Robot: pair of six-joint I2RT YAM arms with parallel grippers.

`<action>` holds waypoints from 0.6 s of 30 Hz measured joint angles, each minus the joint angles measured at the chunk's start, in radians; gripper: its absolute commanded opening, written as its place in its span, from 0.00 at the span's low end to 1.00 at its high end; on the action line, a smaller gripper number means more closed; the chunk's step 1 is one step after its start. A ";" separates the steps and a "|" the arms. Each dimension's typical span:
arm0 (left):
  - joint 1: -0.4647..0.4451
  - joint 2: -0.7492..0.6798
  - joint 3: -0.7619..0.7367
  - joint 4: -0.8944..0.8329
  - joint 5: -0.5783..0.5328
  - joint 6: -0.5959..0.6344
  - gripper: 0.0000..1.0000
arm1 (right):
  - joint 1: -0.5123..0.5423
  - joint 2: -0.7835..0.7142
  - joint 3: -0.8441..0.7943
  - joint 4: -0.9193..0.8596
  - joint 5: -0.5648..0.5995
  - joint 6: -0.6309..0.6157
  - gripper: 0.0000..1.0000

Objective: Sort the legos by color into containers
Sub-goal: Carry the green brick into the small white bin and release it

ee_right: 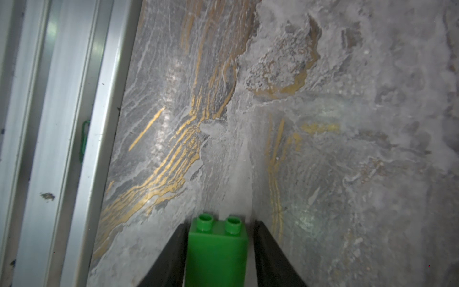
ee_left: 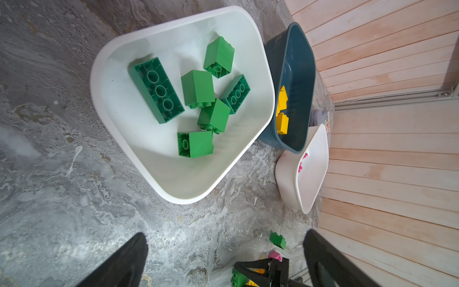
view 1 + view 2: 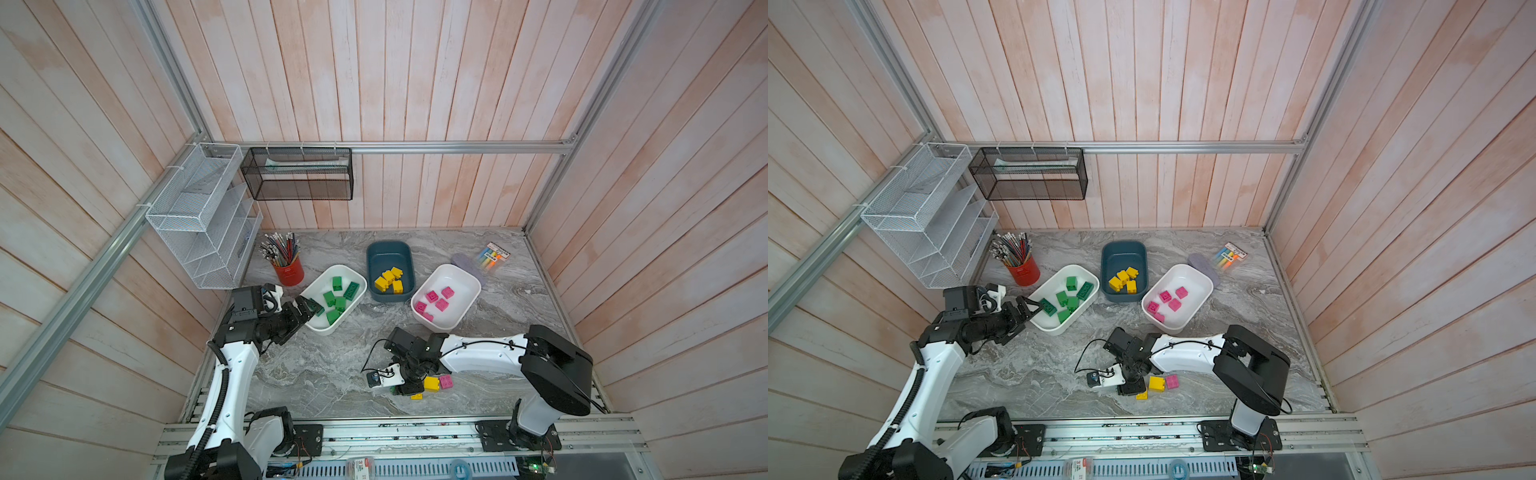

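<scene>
right gripper (image 1: 219,223) is low at the front of the table (image 1: 323,124), by the rail, with a finger on either side of a tall green brick (image 1: 217,253). the brick's long axis runs along the fingers and its studs point out past the tips. one finger touches its side and a thin gap shows at the other, so i cannot tell if it is gripped. a yellow brick (image 3: 431,383) and a pink brick (image 3: 445,381) sit just beside this gripper. left gripper (image 2: 223,261) is spread wide and empty at the end of the white tub (image 2: 119,124). there a long green brick (image 2: 156,89) lies hollow side up.
</scene>
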 measured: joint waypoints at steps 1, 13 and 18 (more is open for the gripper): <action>0.000 0.000 -0.002 0.000 0.000 0.001 1.00 | -0.002 0.000 0.000 -0.003 0.000 0.003 0.44; 0.000 0.002 -0.006 0.000 0.000 0.016 1.00 | -0.034 0.009 0.034 -0.074 -0.014 0.037 0.24; 0.000 0.005 -0.006 0.000 0.000 0.022 1.00 | -0.063 0.019 0.087 -0.091 -0.042 0.078 0.23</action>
